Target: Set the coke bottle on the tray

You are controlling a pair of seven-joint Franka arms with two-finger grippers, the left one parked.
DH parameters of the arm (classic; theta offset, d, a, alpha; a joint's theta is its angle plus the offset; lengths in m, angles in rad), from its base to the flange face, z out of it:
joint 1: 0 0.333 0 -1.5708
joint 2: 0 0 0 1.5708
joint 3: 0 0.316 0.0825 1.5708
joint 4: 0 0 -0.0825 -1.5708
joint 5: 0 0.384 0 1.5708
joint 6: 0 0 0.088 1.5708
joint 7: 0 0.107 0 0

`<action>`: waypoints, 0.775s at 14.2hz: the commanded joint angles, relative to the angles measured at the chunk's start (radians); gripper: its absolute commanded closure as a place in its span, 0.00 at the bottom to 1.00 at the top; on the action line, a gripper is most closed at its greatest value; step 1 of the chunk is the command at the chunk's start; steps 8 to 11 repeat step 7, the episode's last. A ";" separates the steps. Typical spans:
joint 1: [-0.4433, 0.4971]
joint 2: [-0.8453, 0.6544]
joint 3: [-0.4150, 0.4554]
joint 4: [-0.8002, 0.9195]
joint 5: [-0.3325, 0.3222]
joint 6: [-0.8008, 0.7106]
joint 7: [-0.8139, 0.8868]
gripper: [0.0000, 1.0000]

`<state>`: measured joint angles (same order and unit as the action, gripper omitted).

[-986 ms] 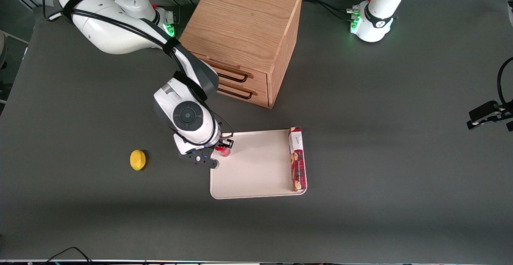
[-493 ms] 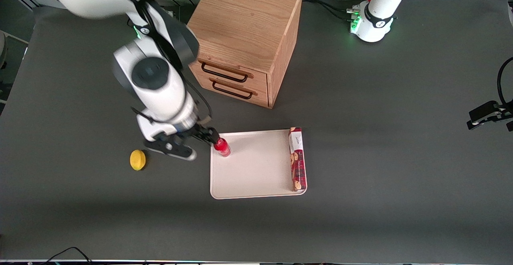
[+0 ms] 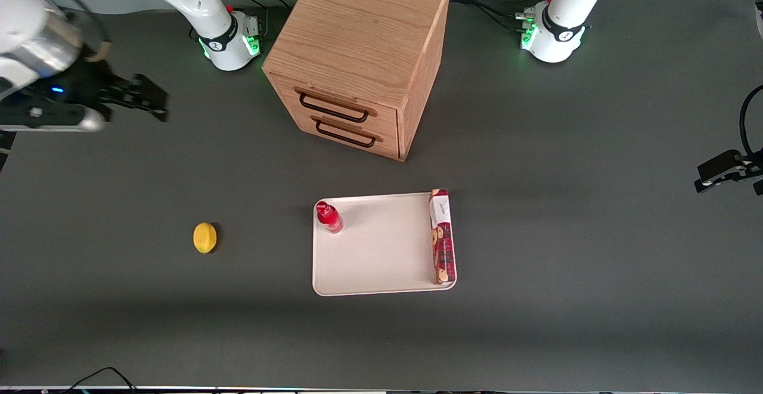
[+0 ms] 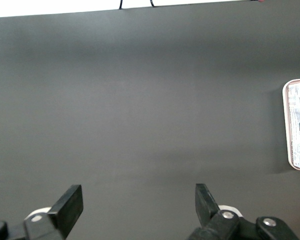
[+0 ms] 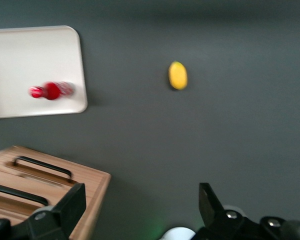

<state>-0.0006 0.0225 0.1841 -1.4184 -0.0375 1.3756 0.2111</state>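
Observation:
The coke bottle (image 3: 329, 217), small, glossy red with a red cap, stands upright on the cream-white tray (image 3: 381, 263), in the tray's corner nearest the drawer cabinet and the working arm's end. It also shows in the right wrist view (image 5: 51, 91) on the tray (image 5: 35, 55). My right gripper (image 3: 149, 97) is open and empty, raised high and far from the bottle, toward the working arm's end of the table. In its own view the fingers (image 5: 72, 207) stand wide apart with nothing between them.
A red-and-white cookie box (image 3: 442, 236) lies along the tray's edge toward the parked arm's end. A yellow lemon (image 3: 204, 237) sits on the dark table, level with the bottle. A wooden two-drawer cabinet (image 3: 357, 54) stands farther from the front camera than the tray.
My gripper let go of the bottle, which stays standing on the tray. The arm rose and swung far away toward the working arm's end of the table.

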 commanded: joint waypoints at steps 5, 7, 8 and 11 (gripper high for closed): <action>0.018 -0.118 -0.092 -0.303 0.024 0.232 -0.121 0.00; 0.014 -0.067 -0.094 -0.231 0.025 0.223 -0.105 0.00; 0.014 -0.067 -0.094 -0.231 0.025 0.223 -0.105 0.00; 0.014 -0.067 -0.094 -0.231 0.025 0.223 -0.105 0.00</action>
